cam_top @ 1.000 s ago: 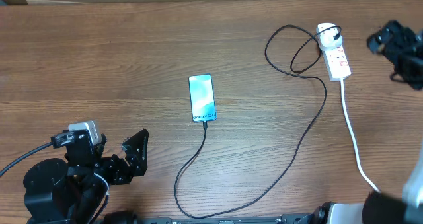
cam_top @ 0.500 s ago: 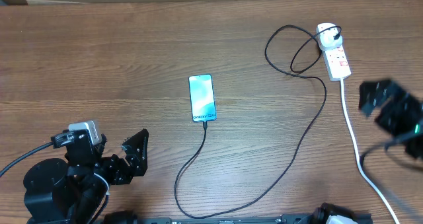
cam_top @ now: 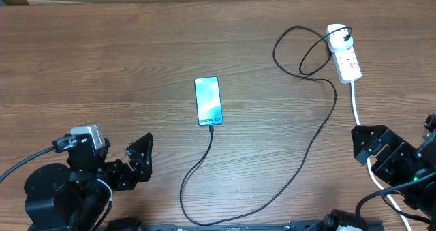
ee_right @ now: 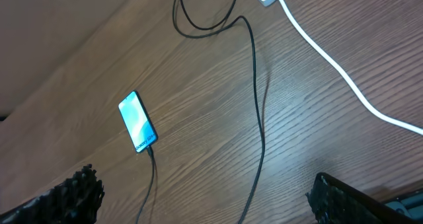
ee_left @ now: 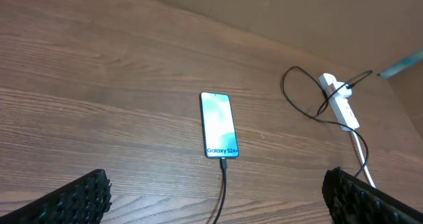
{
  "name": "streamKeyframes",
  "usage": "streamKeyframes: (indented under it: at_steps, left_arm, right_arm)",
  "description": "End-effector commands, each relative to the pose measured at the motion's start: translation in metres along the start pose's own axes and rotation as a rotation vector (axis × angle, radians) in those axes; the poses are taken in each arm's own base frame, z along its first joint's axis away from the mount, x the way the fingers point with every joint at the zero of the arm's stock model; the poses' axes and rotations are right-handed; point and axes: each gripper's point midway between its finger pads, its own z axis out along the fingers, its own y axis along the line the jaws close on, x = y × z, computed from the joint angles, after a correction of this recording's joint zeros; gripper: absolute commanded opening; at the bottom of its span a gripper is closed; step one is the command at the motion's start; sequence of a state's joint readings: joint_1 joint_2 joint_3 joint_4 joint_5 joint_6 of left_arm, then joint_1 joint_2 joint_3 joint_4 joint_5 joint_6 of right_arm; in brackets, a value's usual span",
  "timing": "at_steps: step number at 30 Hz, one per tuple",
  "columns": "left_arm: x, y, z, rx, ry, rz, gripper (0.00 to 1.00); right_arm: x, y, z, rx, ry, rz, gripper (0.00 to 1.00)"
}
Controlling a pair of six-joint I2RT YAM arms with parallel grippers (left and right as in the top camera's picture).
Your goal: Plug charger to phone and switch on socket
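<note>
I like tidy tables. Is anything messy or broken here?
Nothing looks broken or spilled. The phone lies flat, and the cable just curls in a loose loop beside the socket.

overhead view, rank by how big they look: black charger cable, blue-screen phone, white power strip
1. Long thin black charger cable: clearly largest in reach.
2-3. Slim blue-screen phone and white elongated power strip: too alike to rank; strip longer, phone wider.
</note>
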State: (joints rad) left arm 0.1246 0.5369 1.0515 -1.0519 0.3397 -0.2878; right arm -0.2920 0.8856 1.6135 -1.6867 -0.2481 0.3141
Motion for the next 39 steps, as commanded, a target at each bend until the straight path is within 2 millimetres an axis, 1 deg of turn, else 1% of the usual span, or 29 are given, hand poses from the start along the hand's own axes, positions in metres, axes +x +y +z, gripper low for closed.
streamKeyframes:
  at_steps: [1,12,16,18,23,27,30,35,39]
  left_arm:
    - [0.0,0.0,0.0,-0.003,-0.003,-0.003,0.99]
    - [0.0,0.0,0.0,-0.003,-0.003,-0.003,0.99]
    - [0.0,0.0,0.0,-0.003,-0.003,-0.003,0.99]
    - [0.0,0.0,0.0,-0.003,-0.003,-0.003,0.99]
    - [0.0,0.0,0.0,-0.003,-0.003,-0.003,1.0]
    - [0.0,0.0,0.0,-0.003,-0.003,-0.003,0.99]
    - [0.0,0.0,0.0,-0.003,-0.003,-0.003,0.99]
    - [0.0,0.0,0.0,-0.003,-0.003,-0.003,1.0]
    - [0.0,0.0,0.0,-0.003,-0.003,-0.003,1.0]
  right_arm:
    - [0.001,0.002,0.002,-0.01,0.01,-0.005,1.0]
    - [0.001,-0.002,0.003,0.01,0.009,-0.004,1.0]
    - [-0.003,-0.001,0.012,0.002,0.003,-0.015,1.0]
    - [-0.001,0.0,0.017,-0.009,0.007,-0.04,1.0]
    - [0.011,0.012,0.03,-0.108,-0.037,-0.234,1.0]
    - [0.017,0.028,0.039,-0.233,-0.158,-0.412,1.0]
    - [0.024,0.033,0.043,-0.297,-0.234,-0.519,1.0]
    - [0.032,0.03,0.052,-0.343,-0.345,-0.591,1.0]
    - [0.036,0.024,0.066,-0.352,-0.423,-0.642,1.0]
